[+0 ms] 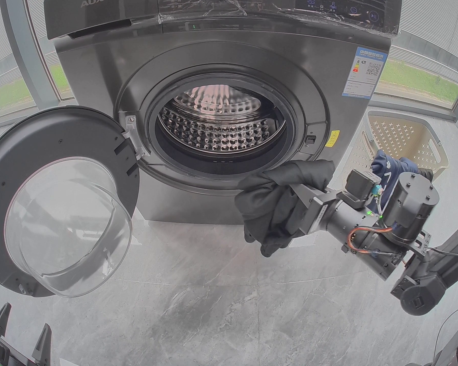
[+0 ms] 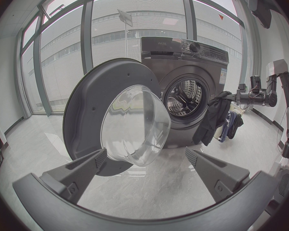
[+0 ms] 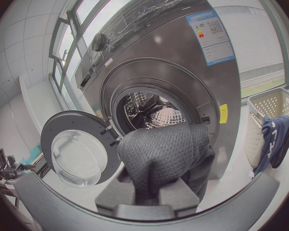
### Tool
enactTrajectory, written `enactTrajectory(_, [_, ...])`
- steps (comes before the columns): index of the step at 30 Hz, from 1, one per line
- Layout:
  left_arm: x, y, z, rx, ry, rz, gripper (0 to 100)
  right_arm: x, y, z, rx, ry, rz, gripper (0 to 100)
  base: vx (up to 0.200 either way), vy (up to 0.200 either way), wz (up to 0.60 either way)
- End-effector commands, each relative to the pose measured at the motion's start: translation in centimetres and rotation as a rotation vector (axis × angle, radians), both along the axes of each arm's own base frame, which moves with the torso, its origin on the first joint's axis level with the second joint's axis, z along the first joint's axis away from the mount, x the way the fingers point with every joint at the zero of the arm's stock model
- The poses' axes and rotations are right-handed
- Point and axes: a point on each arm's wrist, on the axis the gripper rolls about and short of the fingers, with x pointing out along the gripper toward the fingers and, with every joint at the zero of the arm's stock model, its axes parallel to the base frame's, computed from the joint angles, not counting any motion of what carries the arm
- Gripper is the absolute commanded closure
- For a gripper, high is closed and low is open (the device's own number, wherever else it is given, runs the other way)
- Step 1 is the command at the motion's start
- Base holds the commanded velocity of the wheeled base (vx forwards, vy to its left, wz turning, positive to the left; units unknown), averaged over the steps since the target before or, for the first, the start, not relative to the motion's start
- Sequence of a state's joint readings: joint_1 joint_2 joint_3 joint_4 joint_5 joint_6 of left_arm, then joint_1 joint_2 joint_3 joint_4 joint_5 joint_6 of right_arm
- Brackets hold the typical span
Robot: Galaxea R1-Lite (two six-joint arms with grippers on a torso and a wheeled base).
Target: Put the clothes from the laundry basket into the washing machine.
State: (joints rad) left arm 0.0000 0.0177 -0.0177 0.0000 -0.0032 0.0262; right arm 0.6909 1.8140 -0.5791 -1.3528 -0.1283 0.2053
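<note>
energy label (image 1: 364, 72) on washing machine (image 1: 96, 72), yellow sticker (image 1: 332, 138)

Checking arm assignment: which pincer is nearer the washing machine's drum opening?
Right. The right pincer, shut on a black garment, hangs just below-right of the drum opening; the left pincer, open, sits back before the open door.

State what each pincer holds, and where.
Right pincer clamps the black knitted garment by a bunched upper fold; the rest hangs. Left pincer holds nothing.
</note>
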Motion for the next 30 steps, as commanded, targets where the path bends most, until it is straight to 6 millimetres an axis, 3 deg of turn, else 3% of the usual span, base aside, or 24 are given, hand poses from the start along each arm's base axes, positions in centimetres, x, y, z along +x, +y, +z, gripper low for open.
enactTrajectory(1, [0.0, 0.0, -0.5, -0.002, 0.006, 0.002, 0, 1.8, 2.1, -1.2, -0.005, 0.011, 0.007, 100, 0.0, 0.0, 0.0])
enactTrajectory(10, [0.0, -0.1, -0.5, 0.043, -0.007, -0.03, 0, 1.6, 4.5, 0.0, 0.077, -0.013, 0.064, 100, 0.0, 0.0, 0.0])
enactTrajectory(20, [0.0, -0.1, -0.4, 0.037, -0.016, -0.038, 0, 2.1, 5.0, 0.4, 0.106, -0.046, 0.078, 100, 0.0, 0.0, 0.0])
enactTrajectory(22, [-0.6, -0.1, 2.6, 0.0, -0.15, -0.023, 0, 2.2, 5.0, 0.5, 0.109, -0.05, 0.078, 100, 0.0, 0.0, 0.0])
enactTrajectory(23, [-1.0, -0.1, 6.0, -0.013, -0.259, -0.015, 0, 2.2, 5.0, 0.6, 0.112, -0.053, 0.078, 100, 0.0, 0.0, 0.0])
enactTrajectory(24, [-1.0, -0.1, 6.0, -0.013, -0.259, -0.015, 0, 2.2, 5.0, 0.6, 0.112, -0.053, 0.078, 100, 0.0, 0.0, 0.0])
enactTrajectory(25, [0.0, -0.2, 9.0, -0.007, -0.274, -0.036, 0, 2.4, 5.2, 1.0, 0.122, -0.065, 0.08, 100, 0.0, 0.0, 0.0])
enactTrajectory(30, [3.3, -0.7, 7.3, -0.005, -0.02, -0.322, 0, 3.2, 6.1, 1.2, 0.139, -0.084, 0.083, 100, 0.0, 0.0, 0.0])
